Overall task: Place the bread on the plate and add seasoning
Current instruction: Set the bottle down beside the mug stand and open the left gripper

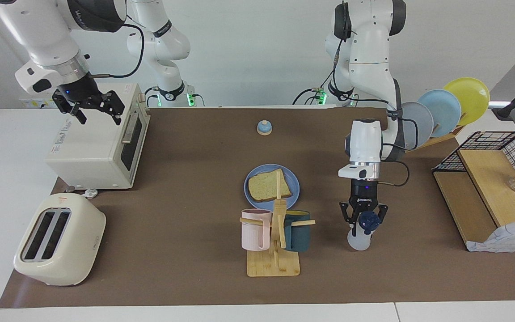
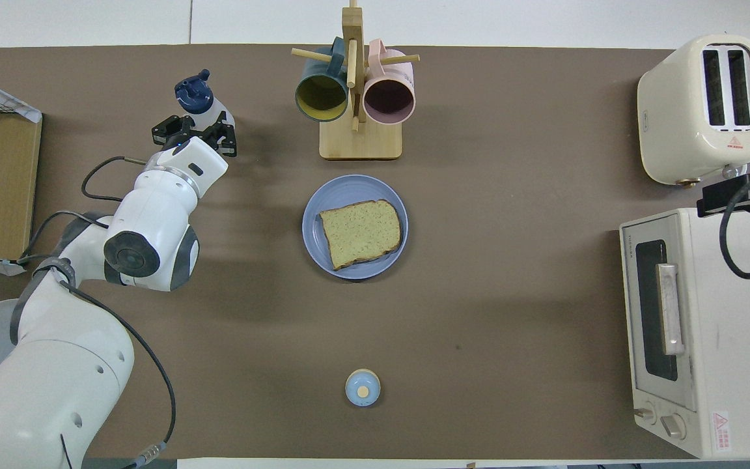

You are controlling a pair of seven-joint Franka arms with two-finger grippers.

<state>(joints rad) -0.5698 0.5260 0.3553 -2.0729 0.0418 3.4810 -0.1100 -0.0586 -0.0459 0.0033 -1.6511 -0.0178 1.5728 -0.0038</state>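
Gripping seasoning (image 1: 361, 232) above mat, left gripper (image 1: 363, 218) clamped; bread (image 1: 268, 185) on plate (image 1: 294, 188); right gripper (image 1: 92, 107) spread wide over oven (image 1: 96, 147), waiting.

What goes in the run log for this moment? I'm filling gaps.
bread: on plate | left gripper: shut on seasoning, over mat | right gripper: open, waiting over oven

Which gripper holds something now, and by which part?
The left gripper holds the translucent white squeeze bottle just under its navy cap. The right gripper holds nothing.
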